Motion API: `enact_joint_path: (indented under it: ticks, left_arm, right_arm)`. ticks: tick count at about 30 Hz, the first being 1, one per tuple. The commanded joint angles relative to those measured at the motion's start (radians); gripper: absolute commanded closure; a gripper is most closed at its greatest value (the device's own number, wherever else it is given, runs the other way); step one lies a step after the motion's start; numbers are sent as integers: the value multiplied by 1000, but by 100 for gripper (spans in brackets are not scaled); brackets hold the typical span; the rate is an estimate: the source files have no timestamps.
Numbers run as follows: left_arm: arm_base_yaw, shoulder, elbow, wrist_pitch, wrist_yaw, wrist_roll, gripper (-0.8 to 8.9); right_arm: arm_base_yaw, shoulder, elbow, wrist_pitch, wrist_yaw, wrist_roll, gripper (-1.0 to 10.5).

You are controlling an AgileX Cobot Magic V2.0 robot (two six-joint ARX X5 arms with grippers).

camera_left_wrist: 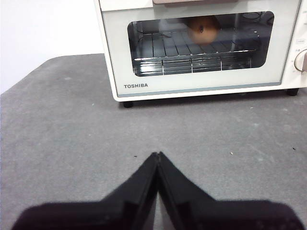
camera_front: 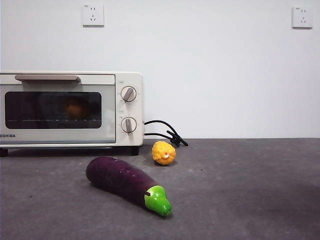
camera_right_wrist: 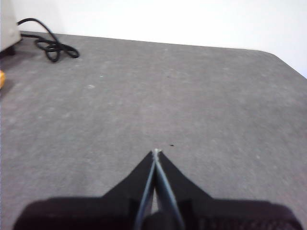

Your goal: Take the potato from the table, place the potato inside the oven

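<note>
Potato (camera_left_wrist: 202, 29) sits inside the Toshiba toaster oven (camera_left_wrist: 201, 85), on the wire rack (camera_left_wrist: 182, 50) toward the back, seen through the dark glass door (camera_front: 52, 110). Door looks closed, bar handle (camera_front: 46, 77) up. By my reading the task is as good as done.

My left tool (camera_left_wrist: 157, 155) hangs over bare bench (camera_left_wrist: 62, 124) in front of the oven, jaws pressed together, holding nothing. My right tool (camera_right_wrist: 155, 152) is well off to the other side over open bench, jaws also together, empty.

Outward: purple eggplant (camera_front: 127, 184) lies on the bench in front of the oven, green stem end toward the camera; small bumpy yellow fruit (camera_front: 164, 152) near the oven's right corner; black cord (camera_front: 165, 132) trails behind it.

Risks from here, as I judge:
- left arm close to the oven front; a careless move forward could knock the door or handle
- a low sweep sideways could roll the eggplant
- cannot confirm the door is fully latched from these views; if ajar, it may drop open
</note>
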Motion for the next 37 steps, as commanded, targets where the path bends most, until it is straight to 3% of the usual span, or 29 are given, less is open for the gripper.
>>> enact_joint_path:
  ticks: [1, 37]
  left_arm:
    - [2, 0, -11, 5, 4, -11, 818]
    - [2, 0, -11, 5, 4, -11, 817]
  right_arm:
    - [0, -2, -10, 0, 32, 75, 945]
    - [0, -1, -10, 6, 36, 82, 945]
